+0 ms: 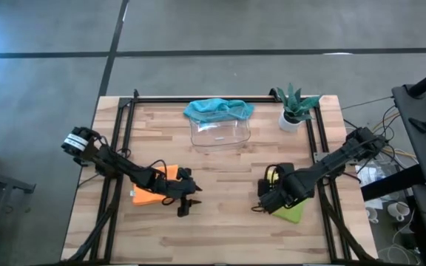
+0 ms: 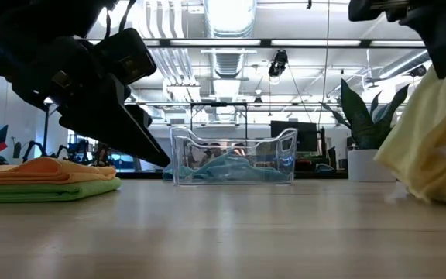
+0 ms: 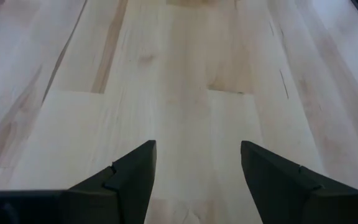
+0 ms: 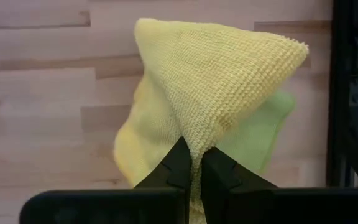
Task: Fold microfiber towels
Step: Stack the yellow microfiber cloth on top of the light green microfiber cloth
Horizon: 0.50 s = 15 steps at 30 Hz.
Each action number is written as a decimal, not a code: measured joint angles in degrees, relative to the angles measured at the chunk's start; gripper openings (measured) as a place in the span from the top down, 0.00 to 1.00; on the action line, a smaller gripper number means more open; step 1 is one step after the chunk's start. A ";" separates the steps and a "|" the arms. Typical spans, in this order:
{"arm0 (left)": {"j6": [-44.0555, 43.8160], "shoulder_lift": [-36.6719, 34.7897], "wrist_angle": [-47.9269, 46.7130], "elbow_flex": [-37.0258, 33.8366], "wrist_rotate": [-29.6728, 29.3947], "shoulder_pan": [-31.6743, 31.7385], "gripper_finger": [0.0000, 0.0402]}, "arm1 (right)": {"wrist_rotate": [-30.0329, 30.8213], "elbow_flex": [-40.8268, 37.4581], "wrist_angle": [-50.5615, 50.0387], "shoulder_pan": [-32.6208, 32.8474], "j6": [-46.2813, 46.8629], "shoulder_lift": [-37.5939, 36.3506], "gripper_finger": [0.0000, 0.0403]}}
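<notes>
My right gripper [image 4: 196, 163] is shut on the yellow towel [image 4: 210, 81], held up over a lime green towel [image 4: 263, 134] at the table's right front [image 1: 291, 213]. In the low view the yellow towel [image 2: 432, 147] hangs at the right. My left gripper [image 3: 197, 168] is open and empty over bare wood, just right of a folded orange towel [image 1: 150, 193] that lies on a folded lime green one [image 2: 53, 190]. A teal towel [image 1: 219, 109] lies in and over the clear tray [image 1: 220, 134] at the back. My right gripper pinches a raised peak of the yellow towel [image 4: 194, 146] between its two fingertips, coming from above. The cloth spreads out from the pinch and hangs slack below the fingers. Its lower end [image 2: 420, 190] reaches down to the table beside the green towel.
A small potted plant [image 1: 296, 109] stands at the back right, next to the tray. Black frame rails [image 1: 120, 140] run along both table sides. Bare wood lies between the two grippers [image 1: 224, 192] and along the near edge.
</notes>
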 joint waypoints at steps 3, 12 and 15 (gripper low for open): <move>0.01 0.00 -0.02 0.00 0.00 0.00 0.45 | -1.48 -0.11 0.03 0.64 0.84 -0.08 0.97; 0.07 0.00 0.03 0.00 0.00 0.00 0.45 | -6.98 -0.31 -0.94 3.87 4.56 -0.28 0.97; 0.04 0.00 0.07 0.00 0.02 0.00 0.45 | -8.54 -0.74 -1.96 3.99 4.41 -0.28 0.97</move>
